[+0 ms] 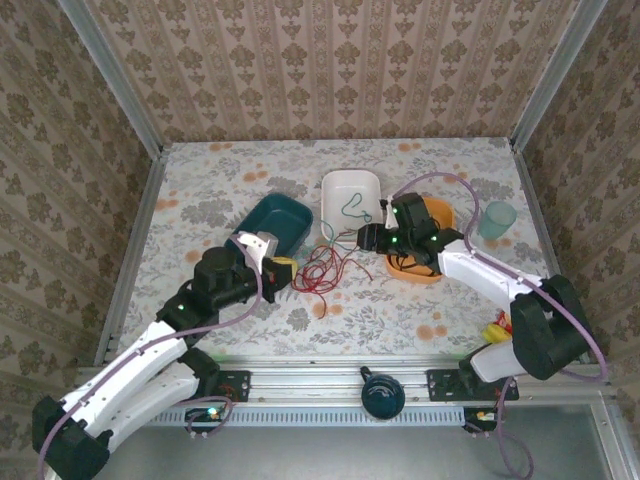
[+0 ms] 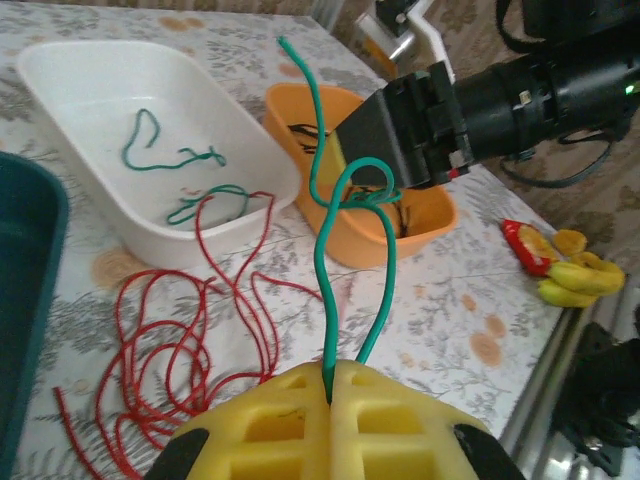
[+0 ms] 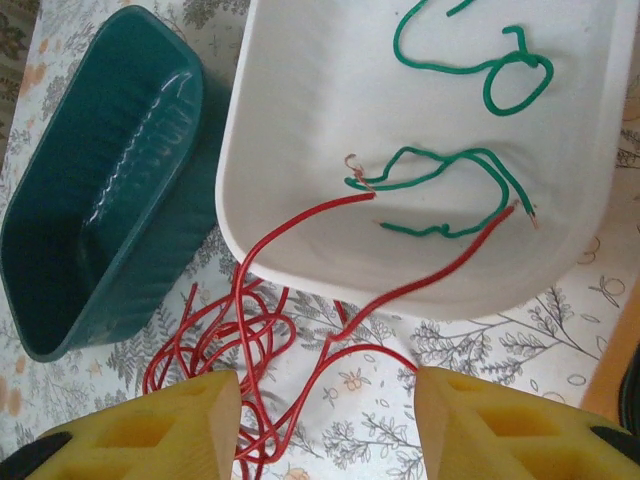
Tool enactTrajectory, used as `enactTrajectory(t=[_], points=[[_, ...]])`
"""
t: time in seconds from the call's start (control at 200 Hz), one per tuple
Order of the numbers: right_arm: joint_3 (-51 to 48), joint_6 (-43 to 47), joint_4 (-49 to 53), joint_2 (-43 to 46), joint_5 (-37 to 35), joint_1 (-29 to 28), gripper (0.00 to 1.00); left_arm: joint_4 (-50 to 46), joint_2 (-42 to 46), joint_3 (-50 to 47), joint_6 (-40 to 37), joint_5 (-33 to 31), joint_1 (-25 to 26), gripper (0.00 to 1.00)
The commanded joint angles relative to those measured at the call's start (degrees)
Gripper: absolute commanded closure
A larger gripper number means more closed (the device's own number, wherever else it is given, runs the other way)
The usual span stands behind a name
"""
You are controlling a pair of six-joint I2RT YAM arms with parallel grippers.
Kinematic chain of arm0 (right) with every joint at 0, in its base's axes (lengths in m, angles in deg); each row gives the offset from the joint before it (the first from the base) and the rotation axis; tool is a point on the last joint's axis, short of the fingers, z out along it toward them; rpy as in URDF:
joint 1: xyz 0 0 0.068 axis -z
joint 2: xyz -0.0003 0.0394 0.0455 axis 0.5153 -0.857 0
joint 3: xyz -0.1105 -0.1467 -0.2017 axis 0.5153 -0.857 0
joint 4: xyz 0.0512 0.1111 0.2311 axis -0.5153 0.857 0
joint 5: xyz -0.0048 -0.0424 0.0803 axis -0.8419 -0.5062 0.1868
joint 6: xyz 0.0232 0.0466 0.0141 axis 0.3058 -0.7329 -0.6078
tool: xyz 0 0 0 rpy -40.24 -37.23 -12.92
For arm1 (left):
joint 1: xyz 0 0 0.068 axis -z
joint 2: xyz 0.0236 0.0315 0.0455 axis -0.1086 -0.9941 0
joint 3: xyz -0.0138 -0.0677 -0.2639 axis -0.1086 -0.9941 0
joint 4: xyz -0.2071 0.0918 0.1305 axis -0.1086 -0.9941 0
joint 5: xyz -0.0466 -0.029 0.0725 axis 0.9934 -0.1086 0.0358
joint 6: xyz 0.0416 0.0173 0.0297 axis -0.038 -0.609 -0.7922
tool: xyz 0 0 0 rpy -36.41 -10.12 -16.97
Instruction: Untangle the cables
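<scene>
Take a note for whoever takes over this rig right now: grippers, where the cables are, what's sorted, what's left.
Left gripper: shut on a thin green cable that loops up toward the other arm.
Right gripper: open, holding nothing, above the red cable pile.
Done: other green cables lie in the white plastic tray; black cables lie in the orange tray.
Left: bin the held green cable, lift two red ends out of the white tray, and untangle the reds.

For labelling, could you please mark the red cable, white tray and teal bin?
red cable [image 3: 240,340]: right wrist view, tangled loops.
white tray [image 3: 320,90]: right wrist view, bare floor.
teal bin [image 3: 110,190]: right wrist view, inner floor.
</scene>
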Motion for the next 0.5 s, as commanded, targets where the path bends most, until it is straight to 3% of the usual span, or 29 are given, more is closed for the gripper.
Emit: enactTrajectory(t=[0.0,0.085,0.315,0.495], points=[[-1.84,1.36,-2.82,4.33,1.2,0.16,0.47,3.11,-2.43,3.11,0.69,7.39,0.37,1.0],[-2.63,0.91,-3.18,6.77,-1.77,0.23,0.47,2.07,-5.82,3.91,-0.2,7.9,0.45,1.0],[-3.79,-4.63,3.1,13.69,-19.91,3.33,0.45,8.11,-13.44,7.52,-1.09,-3.16,-0.12,1.0],[-5.29,-5.39,5.21,16.22,-21.14,5.95,0.44,9.9,-29.2,19.12,-1.68,-7.43,-2.91,1.0]])
